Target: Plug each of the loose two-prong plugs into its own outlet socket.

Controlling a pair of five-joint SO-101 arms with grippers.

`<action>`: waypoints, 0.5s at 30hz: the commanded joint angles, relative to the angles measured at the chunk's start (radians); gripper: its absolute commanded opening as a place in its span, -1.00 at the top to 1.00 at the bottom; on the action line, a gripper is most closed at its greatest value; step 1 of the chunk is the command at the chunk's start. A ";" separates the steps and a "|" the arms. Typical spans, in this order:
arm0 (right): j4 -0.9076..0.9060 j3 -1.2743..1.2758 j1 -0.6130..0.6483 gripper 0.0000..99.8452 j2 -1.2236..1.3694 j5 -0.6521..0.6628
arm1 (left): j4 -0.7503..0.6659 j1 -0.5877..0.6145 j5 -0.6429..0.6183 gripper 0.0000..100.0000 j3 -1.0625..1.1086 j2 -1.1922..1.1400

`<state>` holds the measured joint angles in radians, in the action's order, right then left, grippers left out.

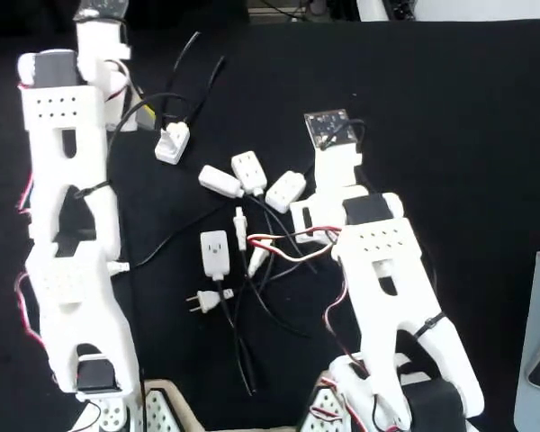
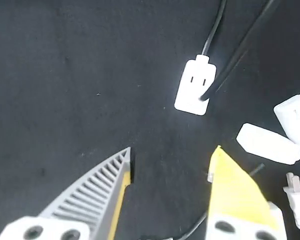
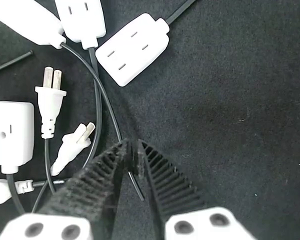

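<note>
We're holding the left gripper (image 2: 171, 167) open by the upper-left outlet socket (image 1: 172, 144); the right gripper (image 3: 134, 150) is shut and empty above a black cord (image 3: 110, 106) mid-frame.

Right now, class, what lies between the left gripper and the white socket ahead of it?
Nothing. In the left wrist view, only bare black cloth runs from the open left gripper to the white socket.

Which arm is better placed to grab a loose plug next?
Right. A loose plug lies close beside the right claw, though it is shut. The open left claw hangs over bare cloth by a socket.
</note>
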<state>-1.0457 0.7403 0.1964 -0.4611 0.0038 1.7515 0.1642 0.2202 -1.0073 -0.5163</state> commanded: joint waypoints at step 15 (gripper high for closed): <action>-0.126 -0.124 -0.161 0.97 -0.004 0.014 | 0.006 -0.157 0.032 0.51 0.875 0.773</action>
<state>-1.1423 0.6943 0.0752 -0.4611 0.0084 1.7545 0.0706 0.2401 -0.2355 0.1389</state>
